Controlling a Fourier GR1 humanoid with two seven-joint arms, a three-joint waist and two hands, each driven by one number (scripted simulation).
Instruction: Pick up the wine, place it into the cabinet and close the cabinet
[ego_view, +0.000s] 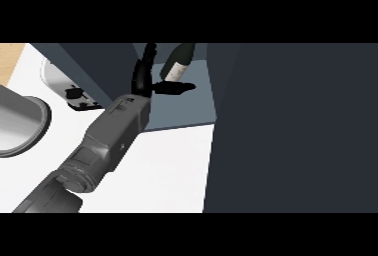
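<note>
wine bottle (177, 62) leaning inside the open cabinet (184, 107), just beside the left hand (151, 82) with fingers straight and spread; best withdrawn straight back, clear of the bottle, before closing.

Left forearm (111, 135): we recorded it grey, rising diagonally from the lower left edge toward the wine bottle (177, 62). Left hand (148, 80): black, just left of the bottle, fingers straight and pointing upward beside it, thumb stretched rightward below its label. Right hand: we found none in view.
</note>
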